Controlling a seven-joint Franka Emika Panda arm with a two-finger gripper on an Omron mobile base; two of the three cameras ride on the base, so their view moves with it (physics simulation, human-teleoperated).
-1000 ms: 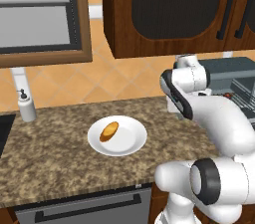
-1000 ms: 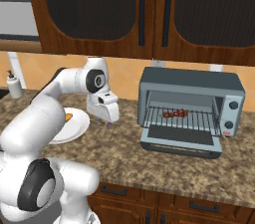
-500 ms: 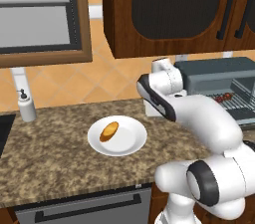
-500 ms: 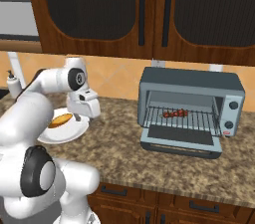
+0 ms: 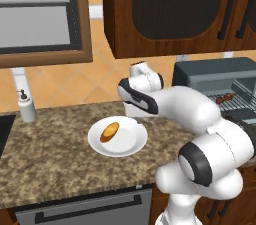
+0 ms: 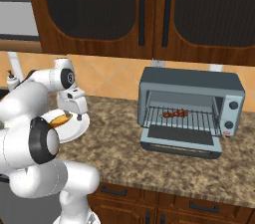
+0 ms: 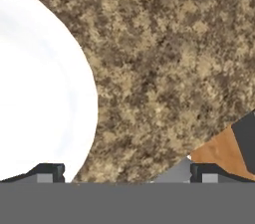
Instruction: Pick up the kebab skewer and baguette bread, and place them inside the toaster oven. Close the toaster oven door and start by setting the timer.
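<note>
The golden baguette bread (image 5: 109,131) lies on a white plate (image 5: 131,142) at mid counter; it also shows as baguette bread (image 6: 60,120) on the plate (image 6: 79,128). My gripper (image 6: 79,114) hangs open and empty just above the plate's right rim, fingers pointing down, beside the bread. In the hand view the gripper (image 7: 127,173) straddles the plate's edge (image 7: 45,83). At the right stands the toaster oven (image 6: 191,91) with its door (image 6: 182,141) dropped open. The kebab skewer (image 6: 174,114) rests on its wire rack, also seen as the kebab skewer (image 5: 226,98).
A soap dispenser (image 5: 26,106) stands at the counter's back left. Dark wood wall cabinets (image 6: 149,9) hang above. Speckled granite counter (image 7: 164,68) stretches between plate and oven, its front edge (image 5: 75,194) near the base.
The arm has swung left, away from the toaster oven, and the open gripper now sits over the plate's right rim. Bread, skewer and door have not moved.
</note>
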